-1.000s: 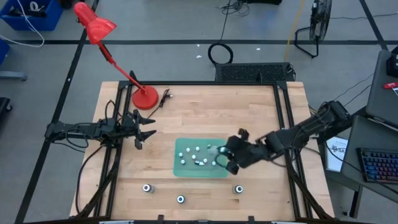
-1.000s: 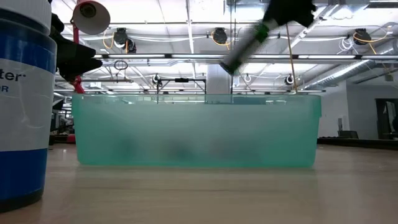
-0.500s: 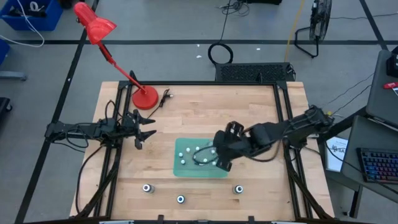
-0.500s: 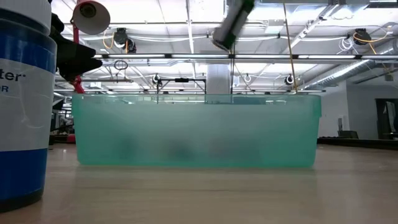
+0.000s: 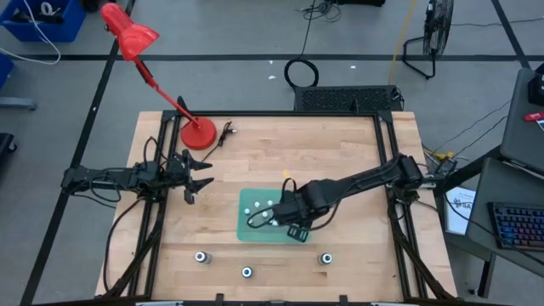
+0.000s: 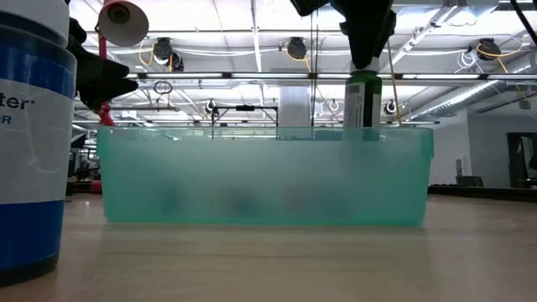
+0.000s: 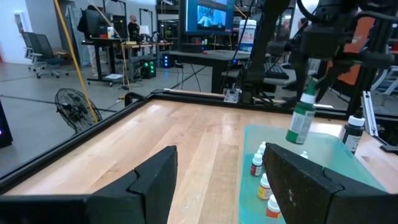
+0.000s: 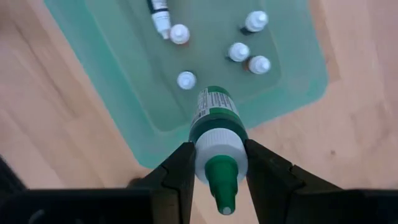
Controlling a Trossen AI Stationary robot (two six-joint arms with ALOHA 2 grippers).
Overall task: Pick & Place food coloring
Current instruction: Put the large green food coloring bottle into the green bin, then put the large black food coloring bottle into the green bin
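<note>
A translucent green tray (image 5: 255,231) sits mid-table and holds several small white-capped food coloring bottles (image 8: 238,51); one of them lies on its side (image 8: 158,12). My right gripper (image 5: 285,214) hangs over the tray, shut on a green food coloring bottle (image 8: 214,109). That bottle also shows in the low view (image 6: 362,101) and the left wrist view (image 7: 303,118). Three more bottles stand on the wood near the table's near edge (image 5: 201,257) (image 5: 246,272) (image 5: 325,258). My left gripper (image 7: 221,186) waits open by the table's left edge (image 5: 191,174). My right gripper pinches the green bottle between its two fingers (image 8: 180,171) at the white collar under the green tip (image 8: 221,149). The fingers come from above, pointing down. The bottle hangs nearly upright below them, its base (image 7: 295,138) dipping to about the tray's rim, clear of the tray floor.
A red desk lamp stands on its base (image 5: 198,133) at the far left corner. A large blue-and-white container (image 6: 29,134) looms close to the low camera. Bare wood lies to the left, right and far side of the tray.
My right gripper has lowered the green bottle over the tray's right part. The bottle was tilted and high; now it hangs nearly upright and lower, its base at the tray's rim. The gripper has stayed shut on it.
</note>
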